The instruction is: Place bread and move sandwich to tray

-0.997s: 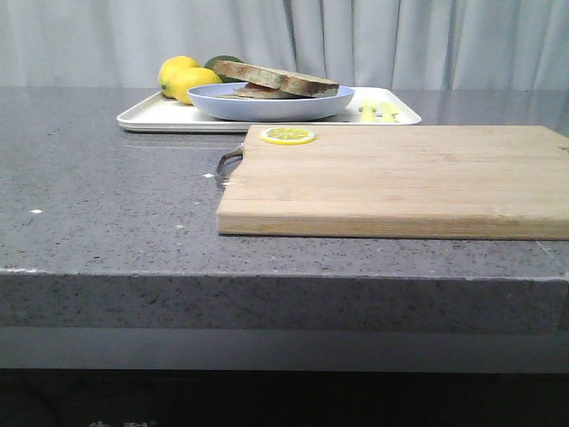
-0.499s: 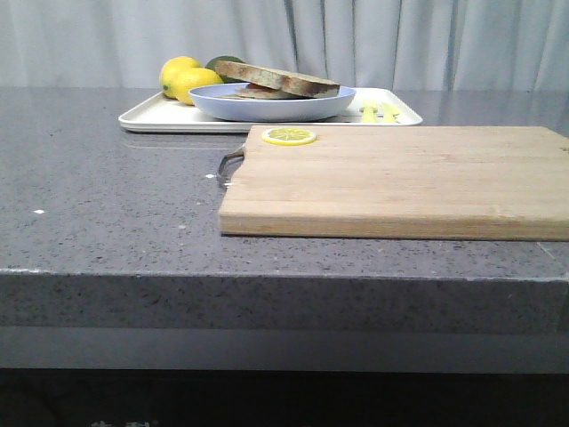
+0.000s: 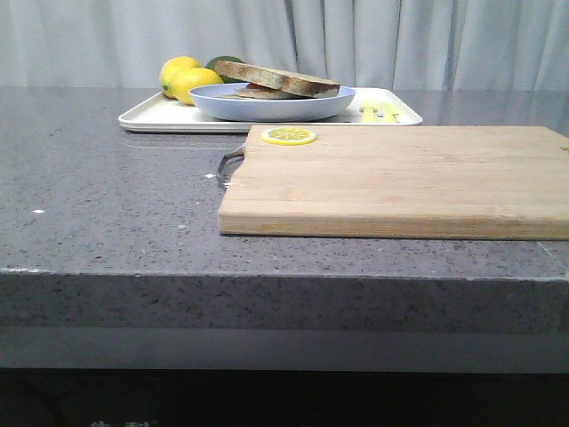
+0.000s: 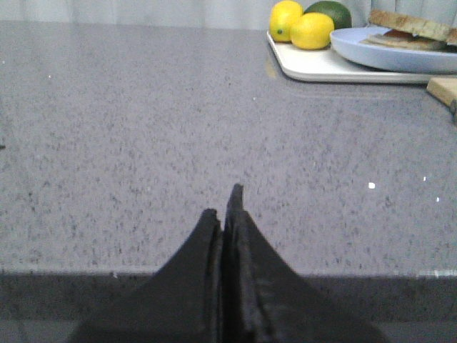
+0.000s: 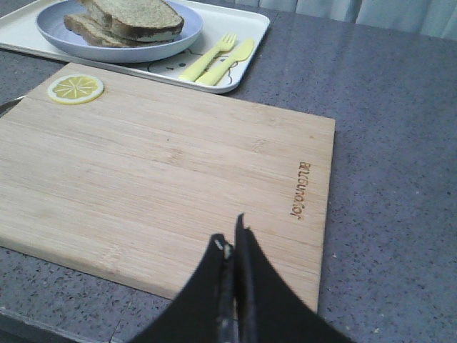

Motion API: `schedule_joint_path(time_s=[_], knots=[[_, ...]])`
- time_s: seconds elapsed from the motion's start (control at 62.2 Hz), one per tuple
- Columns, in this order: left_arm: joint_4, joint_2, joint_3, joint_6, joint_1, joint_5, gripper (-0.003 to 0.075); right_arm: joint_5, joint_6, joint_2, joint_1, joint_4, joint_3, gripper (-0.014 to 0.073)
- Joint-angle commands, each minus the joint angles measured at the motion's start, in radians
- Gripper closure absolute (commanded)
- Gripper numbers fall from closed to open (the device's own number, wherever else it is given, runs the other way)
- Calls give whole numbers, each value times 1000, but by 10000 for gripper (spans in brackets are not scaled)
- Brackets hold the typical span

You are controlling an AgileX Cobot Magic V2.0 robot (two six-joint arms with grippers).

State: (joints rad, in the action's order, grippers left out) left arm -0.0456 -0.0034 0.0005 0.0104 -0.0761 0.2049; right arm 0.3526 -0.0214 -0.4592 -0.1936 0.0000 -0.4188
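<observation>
Sitting on tray (image 3: 160, 117): sandwich (image 3: 271, 93), w/ lemons (image 3: 185, 80), maybe avocado; both fingers (image 4: 227, 214) pressed together.

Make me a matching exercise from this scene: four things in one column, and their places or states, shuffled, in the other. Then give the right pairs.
Things:
1. sandwich
2. lemon slice
3. fork and knife
4. left gripper

Places or states:
A. on a corner of the cutting board
B. shut, over bare countertop
C. on the blue plate
D. lying on the tray beside the plate

Pairs: 1-C, 2-A, 3-D, 4-B
</observation>
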Motion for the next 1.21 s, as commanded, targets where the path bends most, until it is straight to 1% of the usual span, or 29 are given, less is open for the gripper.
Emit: schedule_joint_path(time_s=[0.0, 1.126, 1.19], knots=[[-10, -23, 5, -3, 2, -108, 738, -78, -2, -4, 4, 0, -25, 704], [-10, -20, 5, -3, 2, -115, 738, -79, -2, -4, 4, 0, -24, 704], [-10, -20, 5, -3, 2, -115, 738, -119, -3, -3, 4, -12, -5, 704]])
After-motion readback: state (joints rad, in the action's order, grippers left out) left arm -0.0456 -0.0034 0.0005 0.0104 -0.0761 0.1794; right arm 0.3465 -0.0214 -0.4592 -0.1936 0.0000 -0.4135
